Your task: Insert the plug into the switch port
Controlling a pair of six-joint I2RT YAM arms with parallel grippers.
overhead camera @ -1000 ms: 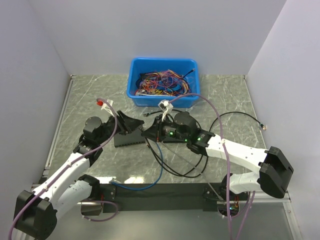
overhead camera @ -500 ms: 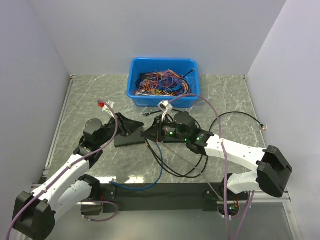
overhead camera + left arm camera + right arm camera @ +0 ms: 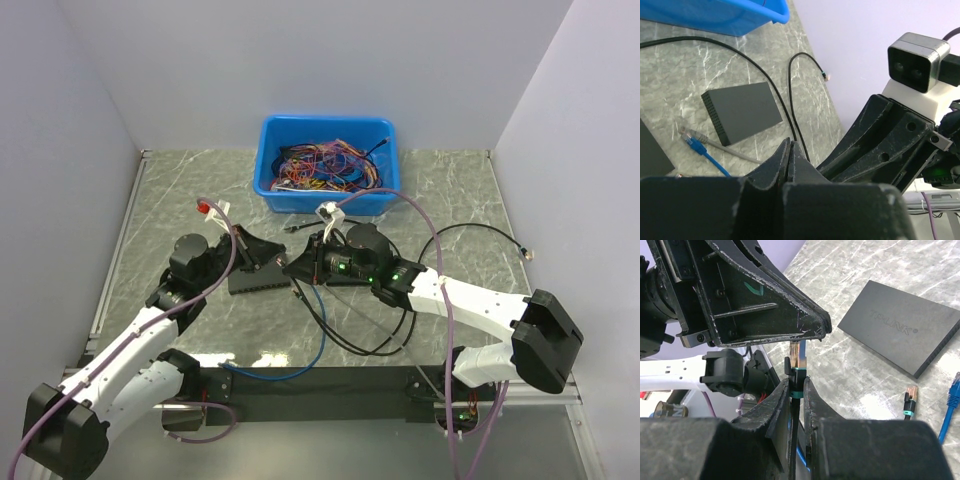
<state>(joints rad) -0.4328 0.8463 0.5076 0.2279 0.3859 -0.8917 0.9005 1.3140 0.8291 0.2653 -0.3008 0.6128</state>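
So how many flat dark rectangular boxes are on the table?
2. One charcoal rectangular box lies left of centre from above; one vented matte black slab shows in the left wrist view, past the loose blue plug. More could be hidden.

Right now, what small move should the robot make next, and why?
Probably pull the left claw back a little. It is shut right over the tip of the plug, which the right claw grips, apart from the TP-LINK switch; it seems in the way.
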